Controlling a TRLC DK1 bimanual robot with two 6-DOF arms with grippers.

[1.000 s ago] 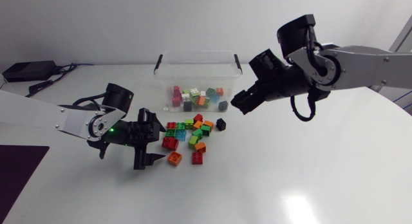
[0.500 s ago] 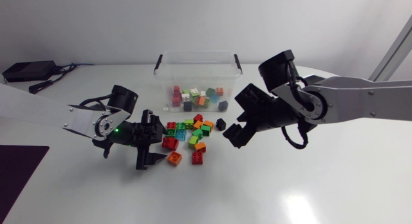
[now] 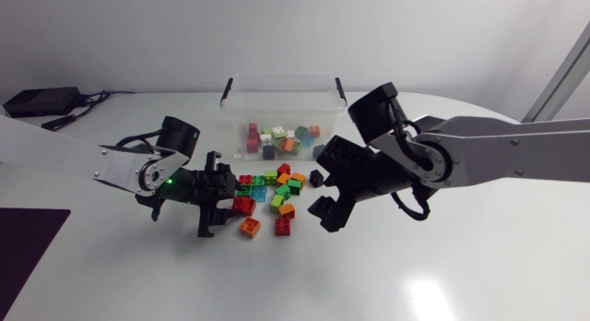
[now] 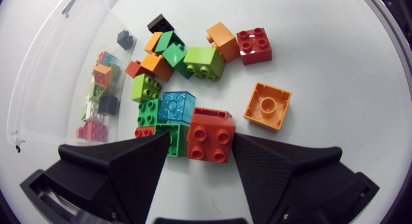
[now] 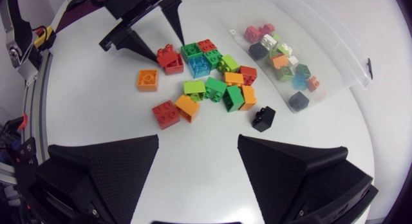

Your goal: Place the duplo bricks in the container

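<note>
Clear plastic container holds some bricks already. Loose pile lies on the table just in front of the container. Left gripper sits at the pile's left edge, fingers apart, with a red brick between them; no firm grip can be seen. Right gripper hangs in front of the container, fingers wide apart and holding nothing. A black brick lies between it and the container.
</note>
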